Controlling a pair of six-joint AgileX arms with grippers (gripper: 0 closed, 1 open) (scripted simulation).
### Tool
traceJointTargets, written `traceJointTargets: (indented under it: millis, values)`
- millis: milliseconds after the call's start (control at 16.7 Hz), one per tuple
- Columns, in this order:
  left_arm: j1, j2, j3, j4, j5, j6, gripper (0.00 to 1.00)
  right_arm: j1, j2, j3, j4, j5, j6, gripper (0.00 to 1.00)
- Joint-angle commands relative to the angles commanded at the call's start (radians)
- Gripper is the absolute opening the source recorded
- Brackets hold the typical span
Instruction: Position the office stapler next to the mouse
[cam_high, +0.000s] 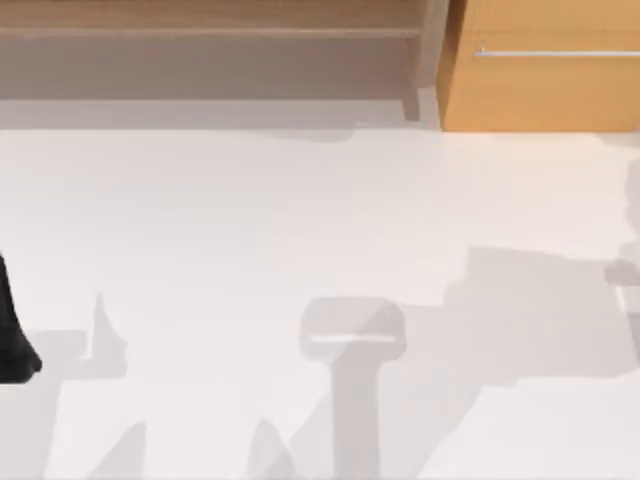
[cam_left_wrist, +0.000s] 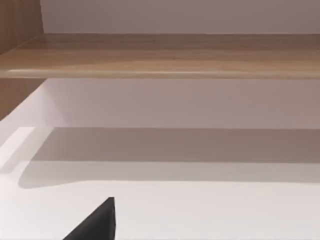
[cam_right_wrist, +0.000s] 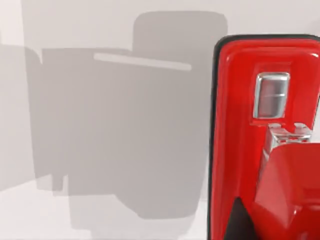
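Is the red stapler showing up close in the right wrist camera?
Yes, the red stapler shows large at one side of the right wrist view, with a silver metal plate on it.

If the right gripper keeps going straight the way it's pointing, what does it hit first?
Most likely the office stapler, which lies red and close in the right wrist view just ahead of a dark fingertip; depth is unclear.

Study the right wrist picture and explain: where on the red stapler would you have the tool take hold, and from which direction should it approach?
Grip the office stapler across its narrow width, on the two long straight sides, coming down from above. In the right wrist view it lies flat on the white table with its top facing the camera, so the long parallel sides likely give the firmest hold. Its rounded end and metal plate offer less.
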Motion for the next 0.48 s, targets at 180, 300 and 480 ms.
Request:
traceJointTargets:
  millis: [180, 300, 480]
  values:
    - [0.000, 0.000, 0.000, 0.000, 0.000, 0.000, 1.00, 0.005, -0.016, -0.010, 0.040, -0.008, 0.017, 0.00]
    - [0.000, 0.000, 0.000, 0.000, 0.000, 0.000, 1.00, 0.009, -0.024, -0.019, 0.076, -0.021, 0.029, 0.00]
    - [0.000, 0.000, 0.000, 0.000, 0.000, 0.000, 1.00, 0.012, -0.008, -0.049, 0.120, -0.041, 0.042, 0.00]
